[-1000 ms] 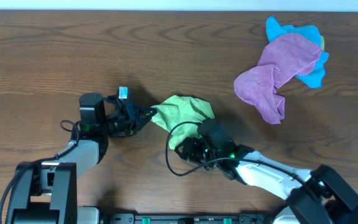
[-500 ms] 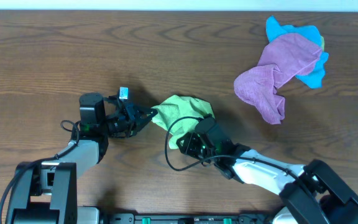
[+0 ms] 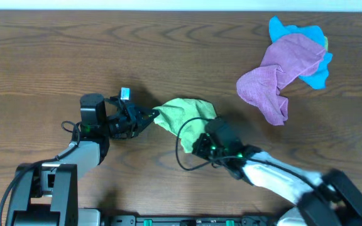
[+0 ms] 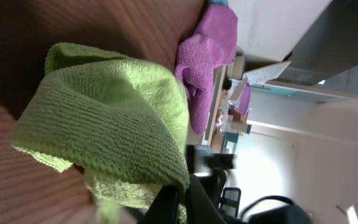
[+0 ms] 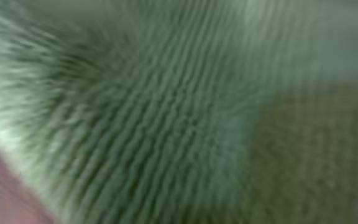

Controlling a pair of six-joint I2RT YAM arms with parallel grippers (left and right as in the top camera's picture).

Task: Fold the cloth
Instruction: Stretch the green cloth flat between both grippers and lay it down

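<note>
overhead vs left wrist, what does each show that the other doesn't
Only overhead: the whole table. Only left wrist: the cloth's weave up close and the room past the table. Both: the cloth, the purple cloth, the left pincer's tips pinching the cloth, and part of the right arm.
</note>
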